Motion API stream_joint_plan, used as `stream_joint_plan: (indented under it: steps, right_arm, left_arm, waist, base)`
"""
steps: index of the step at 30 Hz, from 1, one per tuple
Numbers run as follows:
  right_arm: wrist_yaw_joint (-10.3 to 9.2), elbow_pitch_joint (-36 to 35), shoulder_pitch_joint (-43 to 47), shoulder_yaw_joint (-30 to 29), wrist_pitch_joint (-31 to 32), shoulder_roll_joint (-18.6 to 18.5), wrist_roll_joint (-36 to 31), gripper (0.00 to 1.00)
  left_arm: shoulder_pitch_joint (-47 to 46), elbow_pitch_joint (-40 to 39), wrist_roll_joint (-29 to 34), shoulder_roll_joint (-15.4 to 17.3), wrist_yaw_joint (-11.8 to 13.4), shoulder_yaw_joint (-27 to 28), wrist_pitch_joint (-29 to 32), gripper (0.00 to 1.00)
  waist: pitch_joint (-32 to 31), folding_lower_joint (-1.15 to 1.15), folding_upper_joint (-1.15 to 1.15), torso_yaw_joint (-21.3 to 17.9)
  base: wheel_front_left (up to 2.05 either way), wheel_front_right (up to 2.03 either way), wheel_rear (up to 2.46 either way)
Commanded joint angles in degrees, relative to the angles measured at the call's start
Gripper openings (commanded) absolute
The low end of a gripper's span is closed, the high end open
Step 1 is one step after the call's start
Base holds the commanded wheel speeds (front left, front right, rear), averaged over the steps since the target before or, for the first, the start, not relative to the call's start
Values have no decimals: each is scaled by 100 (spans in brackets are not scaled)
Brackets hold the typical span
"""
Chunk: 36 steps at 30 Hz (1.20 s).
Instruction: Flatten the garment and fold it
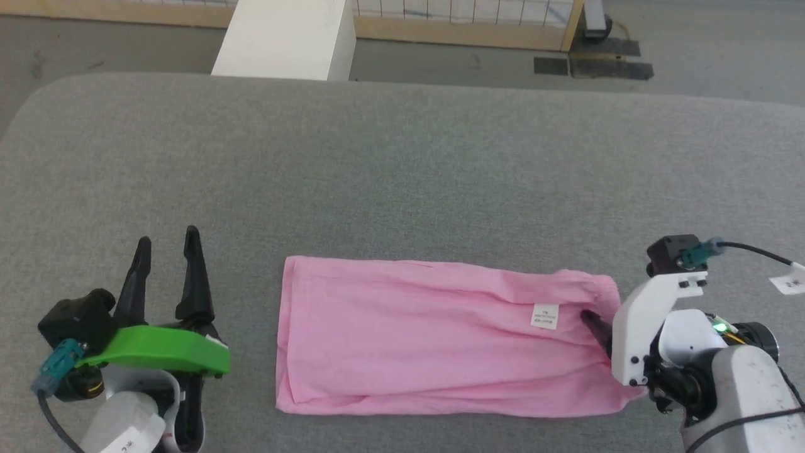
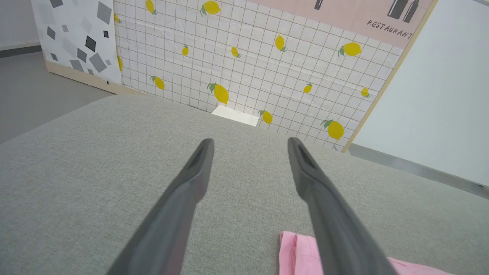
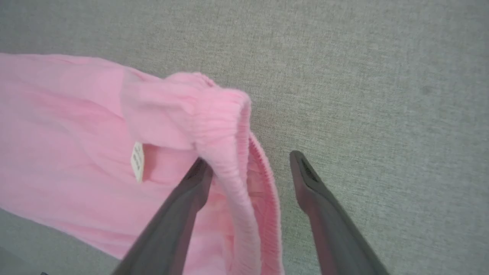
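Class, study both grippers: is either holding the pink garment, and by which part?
Nothing is held. The left gripper stands open beside the garment; the right gripper stands open astride its waistband.

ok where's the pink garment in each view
head view: garment spread flat across the lower middle
left wrist view: pink corner at bottom edge, right of centre
right wrist view: left half, waistband bunched near centre
shared landmark: white label, in head and right wrist views

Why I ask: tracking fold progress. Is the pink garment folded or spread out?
Folded, lying flat: the garment shows doubled edges at its left end and a turned-over waistband.
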Motion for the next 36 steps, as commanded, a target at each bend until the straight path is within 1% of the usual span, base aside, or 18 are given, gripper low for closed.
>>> stream_joint_plan:
  steps: [1, 5, 6, 7, 8, 11, 15, 20, 23, 26, 28, 31, 33, 36]
  right_arm:
    - [-8, 145, -106, 25, 83, 14, -125, 100]
    - [-8, 497, -214, 121, 396, 27, -251, 100]
    - [-8, 555, -228, 137, 476, 29, -251, 40]
    - [-8, 583, -240, 143, 520, 31, -238, 24]
    - [-8, 595, -255, 146, 546, 32, -213, 0]
    - [-8, 563, -296, 7, 569, 11, -171, 0]
    - [-8, 505, -381, -438, 534, -147, -292, 0]
    - [-8, 454, -474, -1140, 590, -436, -585, 0]
    - [-8, 420, -508, -1465, 669, -562, -776, 0]
    - [-8, 408, -527, -1584, 766, -668, -926, 0]
    - [-8, 335, -520, -1573, 823, -734, -1024, 0]
    - [-8, 135, -476, -1371, 1005, -784, -926, 0]
    - [-8, -90, -348, -1098, 1306, -842, -772, 0]
    - [-8, -585, -132, -711, 1898, -924, -321, 0]
  left_arm:
    - [-100, 47, 100, -52, -33, 2, -37, 100]
    - [-140, 116, 196, -140, -87, 44, -57, 100]
    - [-137, 147, 222, -142, -99, 51, -60, 100]
    - [-138, 159, 251, -139, -110, 62, -61, 100]
    - [-138, 171, 270, -148, -125, 80, -63, 100]
    - [-135, 214, 351, -135, -152, 102, -66, 100]
    - [-129, 267, 482, -129, -146, 141, -69, 100]
    - [-119, 285, 631, -118, -151, 119, -70, 100]
    - [-128, 302, 704, -94, -146, 87, -70, 100]
    - [-134, 344, 768, -50, -131, 49, -57, 100]
    - [-139, 375, 798, -37, -122, 13, -33, 100]
    - [-125, 404, 907, 12, -72, -72, 39, 100]
    - [-107, 421, 954, 34, -44, -123, 102, 100]
    - [-81, 422, 997, 63, -11, -188, 213, 100]
  waist:
    - [104, 0, 41, 71]
    - [170, 0, 41, 105]
    - [176, 0, 41, 107]
    - [182, 0, 41, 105]
    - [186, 0, 41, 103]
    - [184, 0, 41, 82]
    - [148, 0, 41, 42]
    - [127, 0, 41, -11]
    - [123, 0, 41, -38]
    - [104, 0, 41, -64]
    - [85, 0, 41, -68]
    - [32, 0, 41, -78]
    - [-27, 0, 41, -74]
    - [-73, 0, 41, -66]
  base:
    - [0, 0, 0]
    - [0, 0, 0]
    - [0, 0, 0]
    - [0, 0, 0]
    - [0, 0, 0]
    - [0, 0, 0]
    - [0, 0, 0]
    - [0, 0, 0]
    - [0, 0, 0]
    - [0, 0, 0]
    - [0, 0, 0]
    - [0, 0, 0]
    - [0, 0, 0]
    - [0, 0, 0]
